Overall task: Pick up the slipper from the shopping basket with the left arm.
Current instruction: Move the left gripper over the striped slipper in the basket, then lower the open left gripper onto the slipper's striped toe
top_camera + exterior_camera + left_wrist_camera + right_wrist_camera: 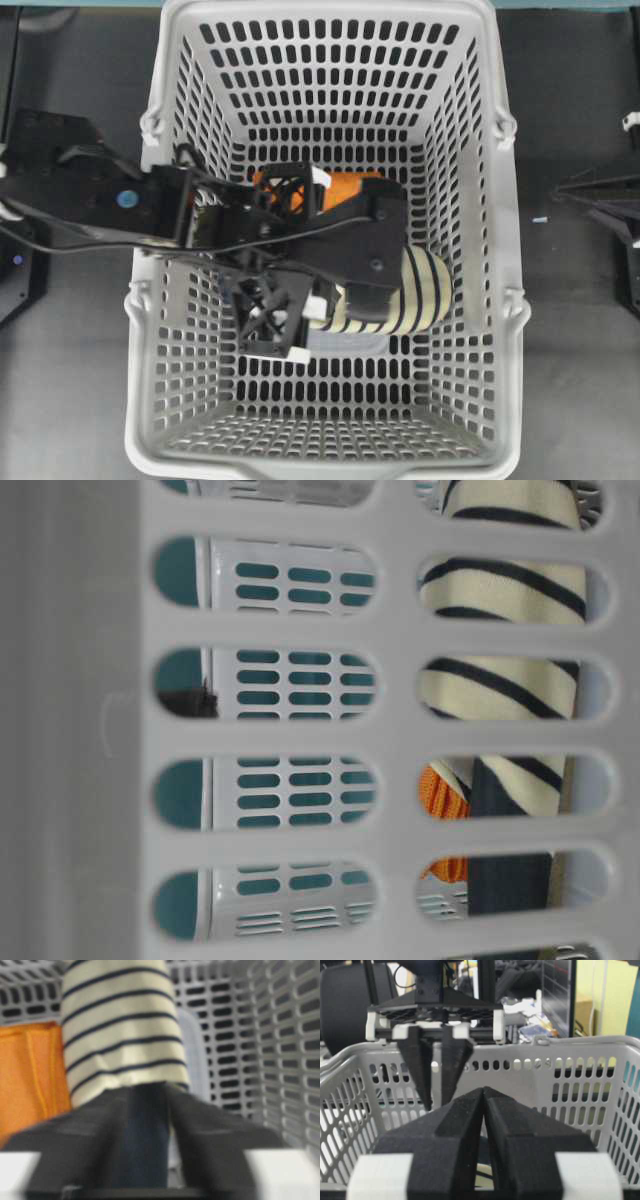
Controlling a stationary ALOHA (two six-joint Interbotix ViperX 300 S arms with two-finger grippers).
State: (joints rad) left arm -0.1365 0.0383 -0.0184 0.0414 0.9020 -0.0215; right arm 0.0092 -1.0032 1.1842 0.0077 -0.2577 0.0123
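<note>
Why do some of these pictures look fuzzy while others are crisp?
Left wrist view: smeared all over; the striped slipper and orange cloth are soft-edged, as with motion blur. Table-level view: the shopping basket wall sits so near the lens that it is hazy. Overhead view: evenly lit and sharp. Right wrist view: the basket is crisp, the nearest black parts slightly soft.

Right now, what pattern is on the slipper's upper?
Cream with thin navy stripes on the slipper; the left wrist view shows it best.

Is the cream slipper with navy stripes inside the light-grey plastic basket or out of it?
Inside. The cream navy-striped slipper lies within the light-grey slotted plastic basket's walls, beside an orange cloth.
</note>
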